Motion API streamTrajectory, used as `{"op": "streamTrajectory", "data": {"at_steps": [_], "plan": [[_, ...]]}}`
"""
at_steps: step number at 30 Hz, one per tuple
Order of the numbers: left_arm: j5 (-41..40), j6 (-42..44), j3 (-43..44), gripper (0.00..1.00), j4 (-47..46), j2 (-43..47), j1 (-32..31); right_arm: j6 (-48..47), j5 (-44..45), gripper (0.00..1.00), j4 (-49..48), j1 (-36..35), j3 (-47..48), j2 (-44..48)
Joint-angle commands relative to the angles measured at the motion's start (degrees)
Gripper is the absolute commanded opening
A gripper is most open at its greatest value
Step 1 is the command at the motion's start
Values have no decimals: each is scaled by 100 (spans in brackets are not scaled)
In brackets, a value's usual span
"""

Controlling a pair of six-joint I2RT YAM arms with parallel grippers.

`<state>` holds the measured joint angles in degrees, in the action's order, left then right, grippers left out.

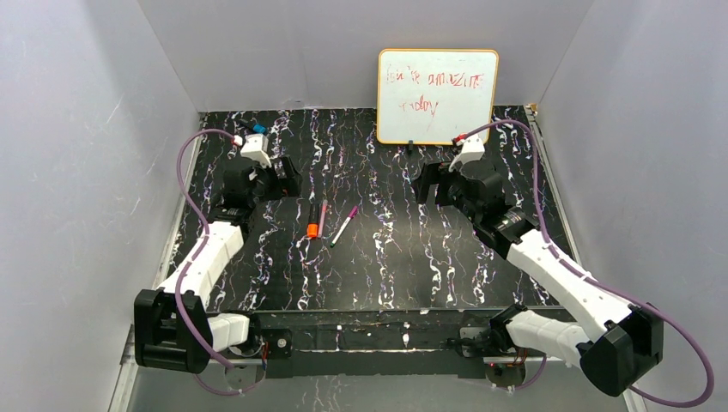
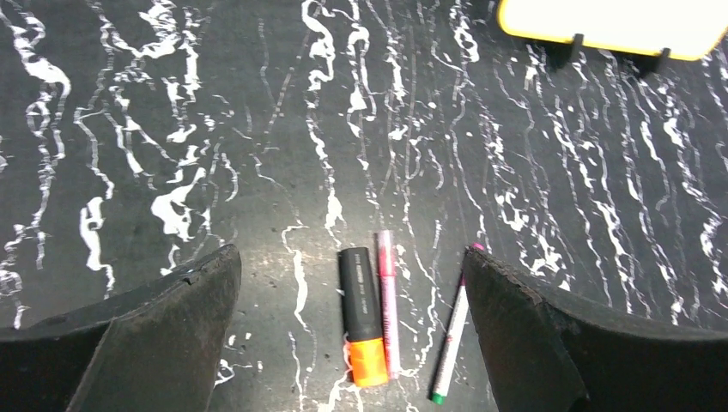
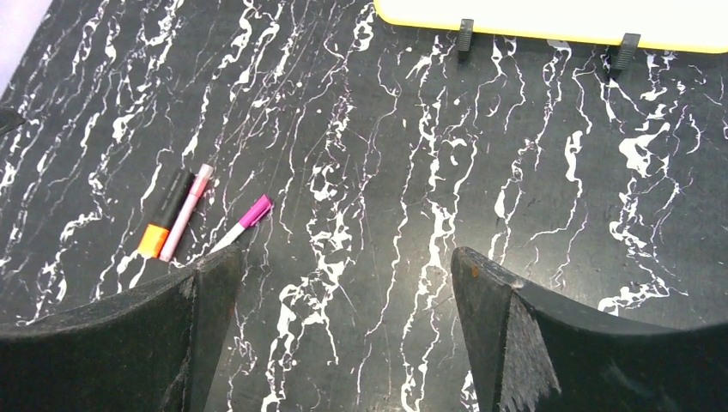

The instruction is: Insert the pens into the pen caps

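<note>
Three pens lie side by side on the black marbled table, left of centre. The black pen with an orange end (image 1: pixel 312 220) lies against the pale pink pen (image 1: pixel 322 218). The thin white pen with a magenta end (image 1: pixel 344 226) lies a little to their right. No loose cap shows in any view. My left gripper (image 1: pixel 285 180) is open and empty, hovering behind and left of the pens. In the left wrist view the black pen (image 2: pixel 362 313) and the pink pen (image 2: pixel 388 300) show between its fingers, with the thin pen (image 2: pixel 452 330) beside the right finger. My right gripper (image 1: pixel 427 186) is open and empty, well right of the pens.
A yellow-framed whiteboard (image 1: pixel 438 94) with red writing stands at the back, just behind my right wrist. A small blue object (image 1: pixel 258 127) lies at the back left. Grey walls close in the table on the left, right and back.
</note>
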<state>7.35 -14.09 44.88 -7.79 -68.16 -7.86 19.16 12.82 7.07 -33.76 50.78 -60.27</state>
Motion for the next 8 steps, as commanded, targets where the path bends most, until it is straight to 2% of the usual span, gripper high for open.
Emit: {"op": "streamTrajectory", "data": {"at_steps": [1,8], "plan": [[625,-192,73,98,-189,77,-6,-280,-80,99,-57,27,124,21],[581,12,254,98,77,-4,5,-308,447,99,-128,33,98,-53]]}}
